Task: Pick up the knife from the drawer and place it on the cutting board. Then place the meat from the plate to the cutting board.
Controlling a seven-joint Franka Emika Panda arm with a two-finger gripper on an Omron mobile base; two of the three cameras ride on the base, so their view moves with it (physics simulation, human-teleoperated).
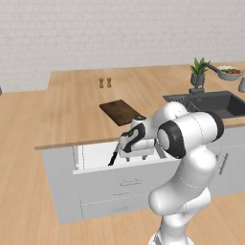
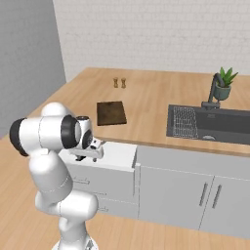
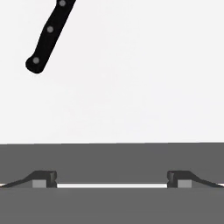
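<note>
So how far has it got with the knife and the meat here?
Done: the drawer stands open. In hand: nothing yet; the gripper hangs open over the drawer, with the knife lying off to one side of it, untouched. Left: grasp the knife and put it on the cutting board, which is bare, then move the meat there.

Even, bright light w/ no clear source; soft, faint shadows under the counter (image 1: pixel 72 103) overhang. No glare. Rendered look, slightly soft edges, low res. Hand view: white drawer (image 3: pixel 131 78) floor near blown out, knife (image 3: pixel 48 37) handle crisp. No edge distortion.
</note>
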